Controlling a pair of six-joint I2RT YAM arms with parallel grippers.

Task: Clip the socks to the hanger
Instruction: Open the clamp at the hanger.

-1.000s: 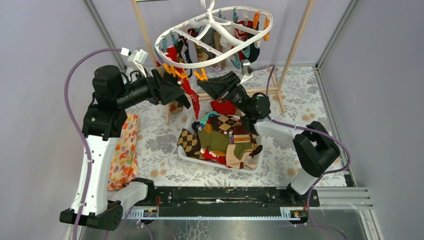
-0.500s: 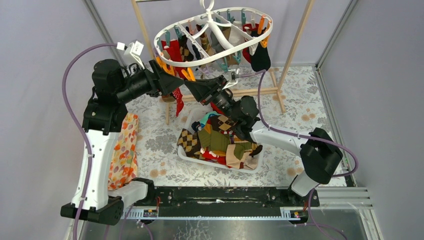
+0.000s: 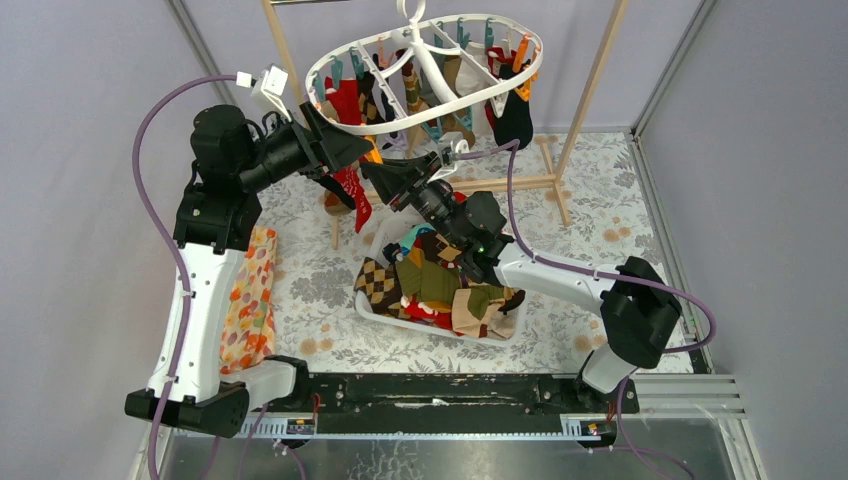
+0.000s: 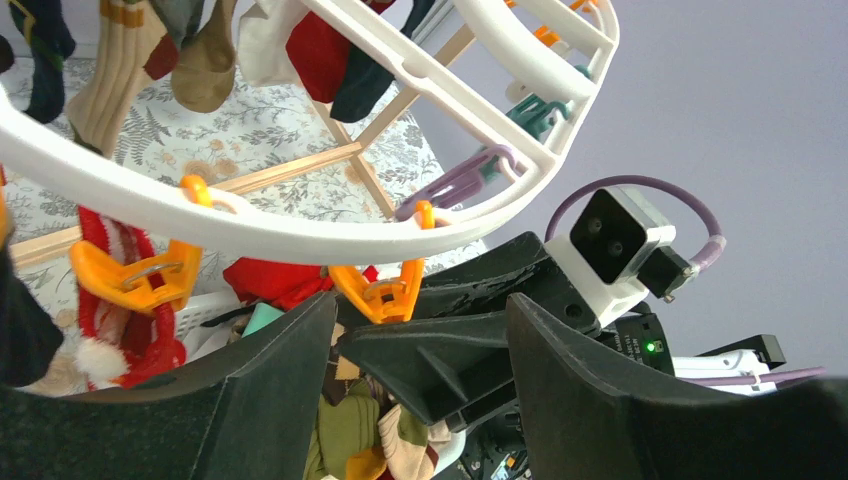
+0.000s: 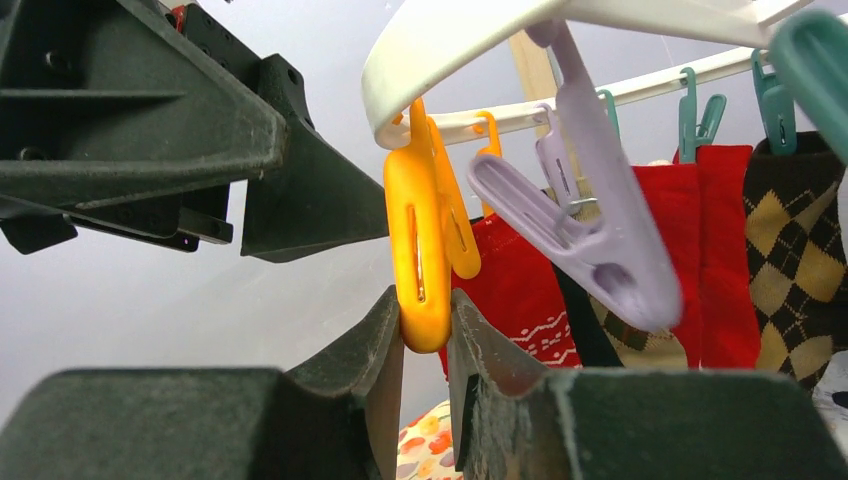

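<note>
The white oval hanger (image 3: 335, 68) hangs at the back with several socks (image 3: 345, 100) clipped under it. More socks (image 3: 440, 280) fill the white basket (image 3: 398, 317). My right gripper (image 3: 376, 173) is raised under the hanger's near-left rim (image 5: 450, 30) and is shut on the lower end of an orange clip (image 5: 420, 250). My left gripper (image 3: 362, 150) is open and empty just left of it. Its fingers (image 4: 270, 370) straddle the right gripper's fingers, with the same orange clip (image 4: 385, 292) just above them. A red-white sock (image 4: 120, 330) hangs from the neighbouring orange clip.
The light wooden pole frame (image 3: 592, 85) stands behind the hanger, its base (image 3: 500, 183) on the floral mat. An orange floral cloth (image 3: 250, 300) lies at the left by the left arm. A lilac clip (image 5: 590, 240) dangles right of the held clip.
My right gripper has shifted slightly left, still closed on the orange clip. The hanger has tilted and turned. My left gripper has risen slightly.
</note>
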